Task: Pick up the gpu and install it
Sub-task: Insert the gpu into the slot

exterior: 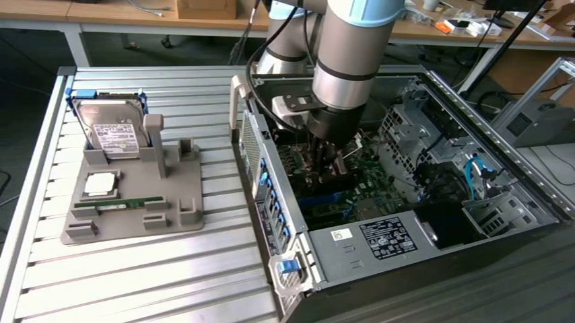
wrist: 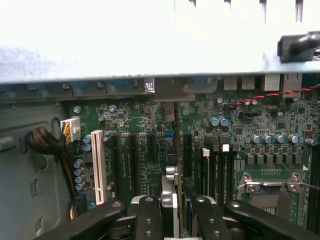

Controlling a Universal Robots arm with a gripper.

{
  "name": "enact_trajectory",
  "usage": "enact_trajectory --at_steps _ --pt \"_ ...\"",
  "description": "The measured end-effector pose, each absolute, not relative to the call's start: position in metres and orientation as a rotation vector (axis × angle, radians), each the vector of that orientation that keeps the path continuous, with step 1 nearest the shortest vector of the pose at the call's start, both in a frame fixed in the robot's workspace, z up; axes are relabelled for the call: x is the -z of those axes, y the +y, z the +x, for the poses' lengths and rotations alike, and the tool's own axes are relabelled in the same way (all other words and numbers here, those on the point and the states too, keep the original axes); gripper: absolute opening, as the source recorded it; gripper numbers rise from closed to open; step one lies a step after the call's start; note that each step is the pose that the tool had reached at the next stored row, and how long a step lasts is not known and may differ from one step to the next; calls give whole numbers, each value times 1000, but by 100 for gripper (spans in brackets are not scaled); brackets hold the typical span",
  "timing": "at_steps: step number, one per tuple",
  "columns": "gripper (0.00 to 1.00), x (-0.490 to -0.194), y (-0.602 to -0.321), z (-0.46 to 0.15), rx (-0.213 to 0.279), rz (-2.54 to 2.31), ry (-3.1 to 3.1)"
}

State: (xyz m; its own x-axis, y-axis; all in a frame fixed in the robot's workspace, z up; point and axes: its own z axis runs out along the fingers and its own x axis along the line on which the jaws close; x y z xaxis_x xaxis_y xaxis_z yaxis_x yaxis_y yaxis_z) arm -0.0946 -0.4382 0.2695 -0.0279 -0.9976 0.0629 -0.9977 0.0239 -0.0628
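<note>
Gripping the gpu (wrist: 172,165) edge-on between its fingertips, the gripper (wrist: 172,220) hangs inside the computer case (exterior: 503,182); the card's long axis runs straight ahead along the motherboard (wrist: 240,130) slots directly beneath it.

A ribbed metal tabletop (exterior: 134,282) carries a grey holder tray (exterior: 134,202) near its edge on the exterior view's left. A silver hard drive (exterior: 110,128) with a white label stands upright at the tray's far end. A square silver chip (exterior: 99,183) lies flat in the tray, and a slim green memory stick (exterior: 130,202) lies just beside it, nearer the camera. An open computer case (exterior: 503,175) sits on the exterior view's right side of the tabletop, its green motherboard (wrist: 125,150) exposed, with a white slot (wrist: 98,165) and a bundle of yellow and black wires (wrist: 50,142).
</note>
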Motion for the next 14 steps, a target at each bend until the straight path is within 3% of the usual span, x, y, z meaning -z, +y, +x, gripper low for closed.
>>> enact_trajectory --at_steps 14 --pt "27 -269 -446 -95 -119 2198 -2258"
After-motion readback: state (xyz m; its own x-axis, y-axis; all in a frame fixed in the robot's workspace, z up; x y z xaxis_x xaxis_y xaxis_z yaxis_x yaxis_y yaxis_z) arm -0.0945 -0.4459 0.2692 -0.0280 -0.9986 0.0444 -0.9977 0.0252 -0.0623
